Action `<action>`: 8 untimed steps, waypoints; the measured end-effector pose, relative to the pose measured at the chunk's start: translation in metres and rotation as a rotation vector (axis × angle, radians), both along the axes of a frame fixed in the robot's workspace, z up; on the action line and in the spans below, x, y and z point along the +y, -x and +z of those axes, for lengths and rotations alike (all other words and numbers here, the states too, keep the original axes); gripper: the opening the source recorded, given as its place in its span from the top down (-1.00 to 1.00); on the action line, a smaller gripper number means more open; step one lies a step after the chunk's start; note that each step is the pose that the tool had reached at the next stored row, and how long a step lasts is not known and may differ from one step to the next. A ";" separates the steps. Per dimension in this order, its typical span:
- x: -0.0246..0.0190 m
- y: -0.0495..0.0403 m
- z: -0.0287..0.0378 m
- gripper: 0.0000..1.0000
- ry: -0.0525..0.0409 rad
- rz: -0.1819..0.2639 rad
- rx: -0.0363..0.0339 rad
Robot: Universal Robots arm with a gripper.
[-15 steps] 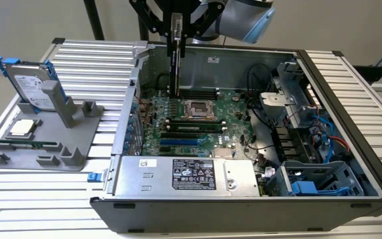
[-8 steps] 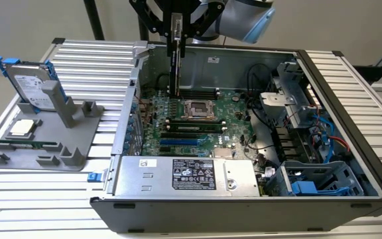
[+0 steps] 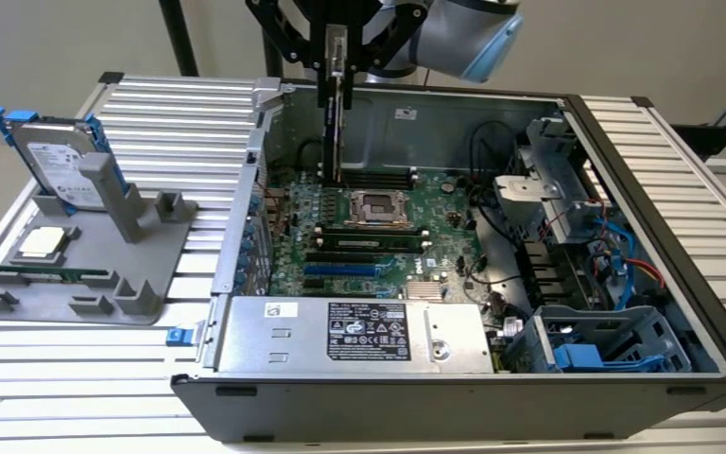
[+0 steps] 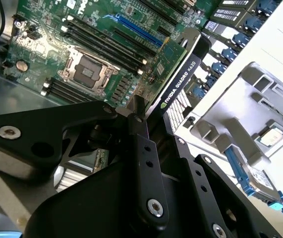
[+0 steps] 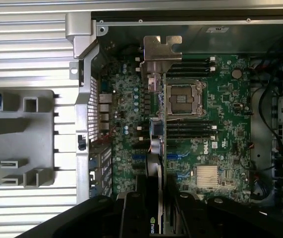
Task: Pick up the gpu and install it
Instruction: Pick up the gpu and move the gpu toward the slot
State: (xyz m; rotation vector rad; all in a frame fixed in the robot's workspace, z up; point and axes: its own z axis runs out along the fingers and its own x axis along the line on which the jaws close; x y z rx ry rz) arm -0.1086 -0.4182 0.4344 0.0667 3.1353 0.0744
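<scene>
The gpu [image 3: 334, 142] hangs on edge above the open computer case, over the part of the motherboard [image 3: 445, 213] nearer the exterior view's left. My gripper [image 3: 334, 71] is shut on its upper edge. In the second wrist view the gpu [image 4: 178, 74] shows its green board and black cooler edge between my black fingers [image 4: 142, 148]. The first wrist view has the gpu [image 5: 156, 144] edge-on, its silver end bracket [image 5: 159, 49] near the case's rear wall. The card's lower edge is above the board, apart from it.
A grey holder [image 3: 148, 303] at the exterior view's left carries a hard drive [image 3: 60, 161], a processor chip [image 3: 45, 243] and a memory stick [image 3: 54, 276]. Inside the case are the processor socket [image 3: 373, 206], power supply [image 3: 351, 331] and drive cage [image 3: 603, 345].
</scene>
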 end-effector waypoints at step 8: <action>0.0000 -0.0096 0.0000 1.00 -0.0001 0.000 0.0000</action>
